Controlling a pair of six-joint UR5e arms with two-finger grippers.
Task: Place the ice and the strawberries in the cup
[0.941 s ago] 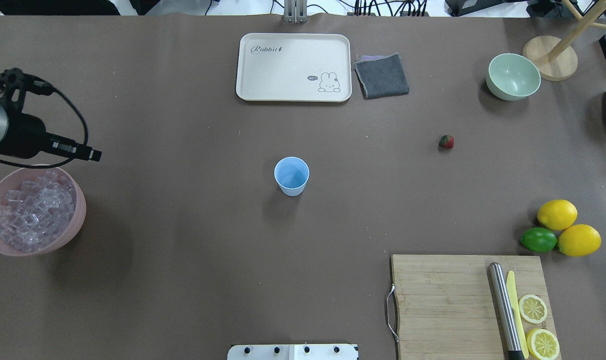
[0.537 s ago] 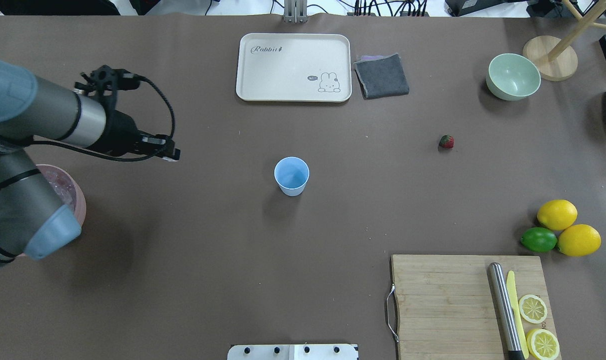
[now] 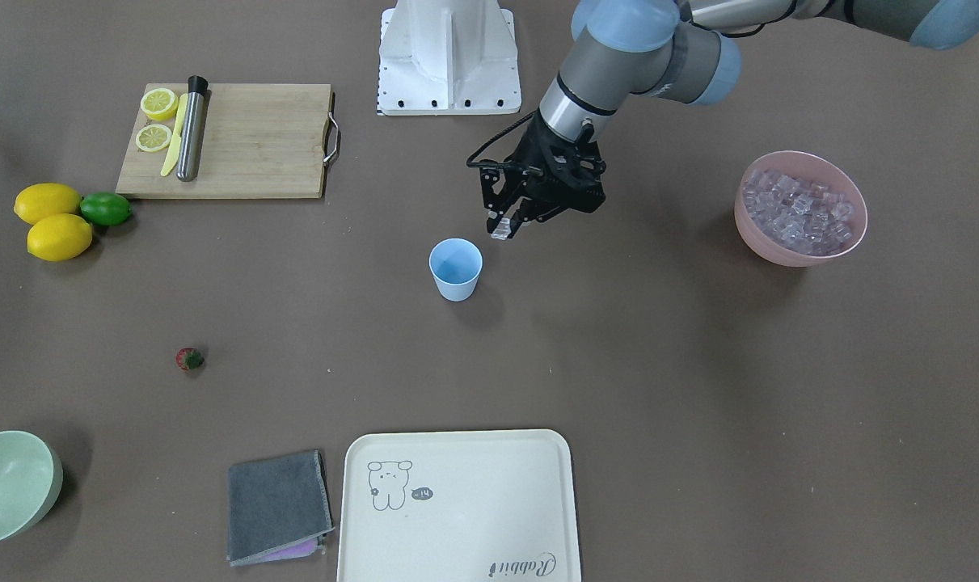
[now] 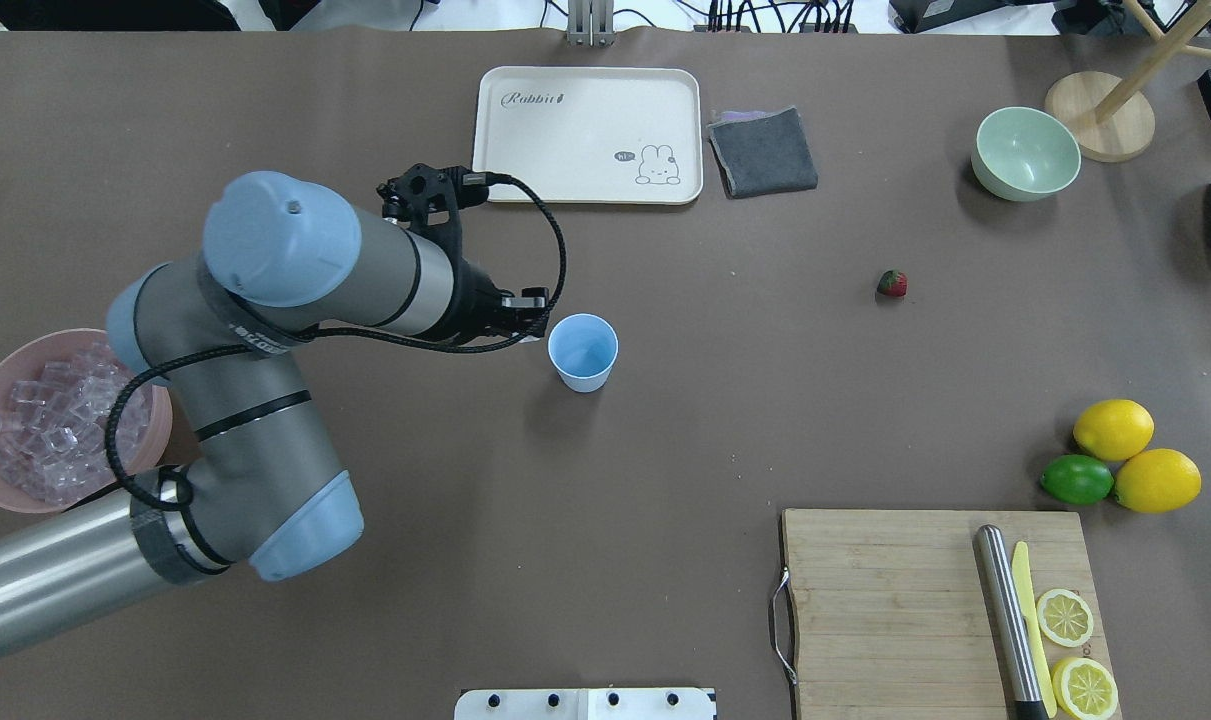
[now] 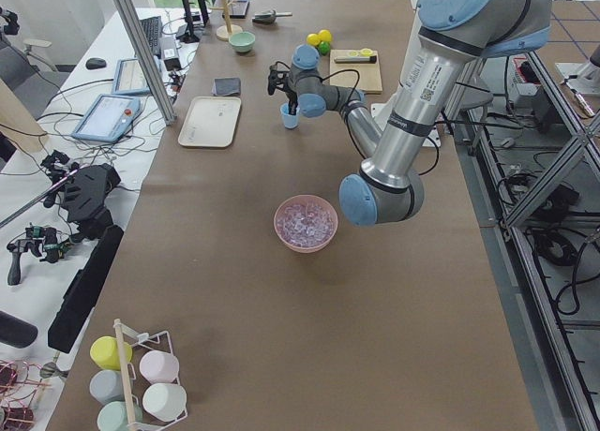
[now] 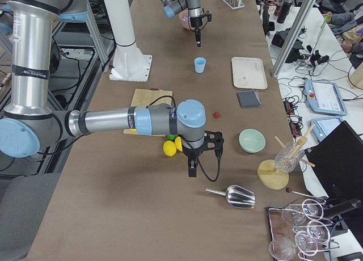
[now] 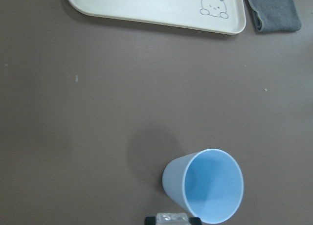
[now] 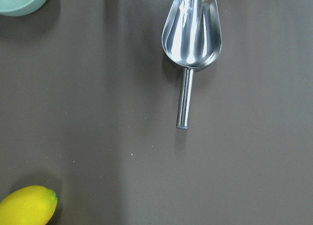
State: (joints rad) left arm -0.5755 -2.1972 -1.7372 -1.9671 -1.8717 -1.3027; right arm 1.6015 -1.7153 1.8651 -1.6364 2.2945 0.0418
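The light blue cup [image 4: 583,350] stands upright and empty mid-table; it also shows in the front view [image 3: 455,269] and the left wrist view [image 7: 210,186]. My left gripper [image 3: 503,230] is shut on one clear ice cube [image 7: 171,218] and hovers just beside the cup's rim, on the ice bowl's side. The pink bowl [image 4: 155,425] full of ice cubes [image 3: 800,212] sits at the table's left end. The small red strawberry [image 4: 892,283] lies alone on the table towards the right. My right gripper [image 6: 191,171] shows only in the exterior right view, near the lemons; I cannot tell its state.
A cream tray [image 4: 585,135] and grey cloth [image 4: 763,152] lie behind the cup. A pale green bowl [image 4: 1025,153], two lemons [image 4: 1113,428] and a lime [image 4: 1076,479] are at right. A cutting board [image 4: 895,610] carries a knife and lemon slices. A metal scoop [image 8: 192,34] lies under the right wrist.
My left arm has swung from over the ice bowl rightwards across the table to the cup's side. Nothing else has moved.
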